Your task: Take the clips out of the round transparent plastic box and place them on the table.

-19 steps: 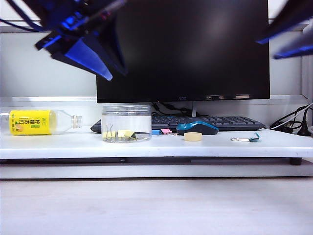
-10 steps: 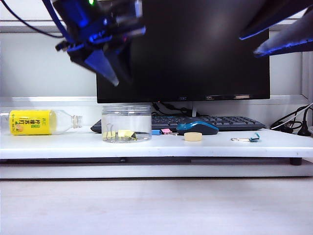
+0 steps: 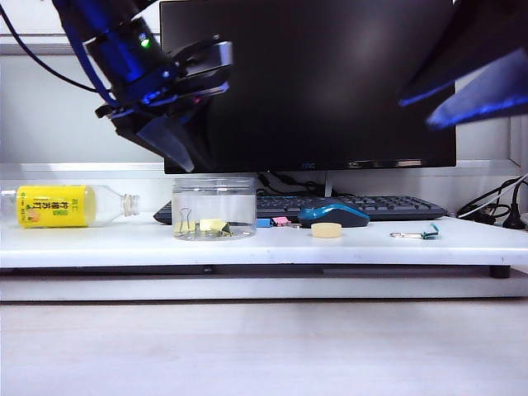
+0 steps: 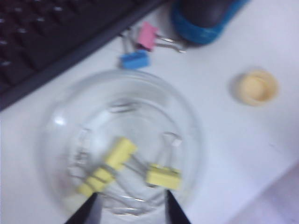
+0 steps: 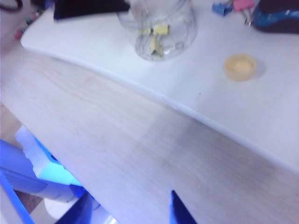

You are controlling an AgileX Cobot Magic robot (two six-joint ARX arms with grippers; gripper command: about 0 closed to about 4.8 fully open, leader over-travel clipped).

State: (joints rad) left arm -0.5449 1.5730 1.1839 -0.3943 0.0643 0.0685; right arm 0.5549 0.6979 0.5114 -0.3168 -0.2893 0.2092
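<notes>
Clips (image 4: 122, 164) in box (image 3: 214, 208) (left of mouse (image 3: 332, 214))

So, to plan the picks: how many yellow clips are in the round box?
3 visible yellow clips, all lying inside the round transparent plastic box, below the open left gripper. Blur could hide another.

We see an office desk setup. A dark monitor (image 3: 309, 82), keyboard (image 3: 363, 205) and blue mouse (image 3: 332, 214) sit on a white tabletop (image 3: 247, 246), with binder clips (image 3: 202, 226) around.

Pale-yellow clips (image 4: 119, 158) lie inside the upright, open round transparent plastic box (image 3: 214, 208) on the white table (image 3: 124, 244)
</notes>
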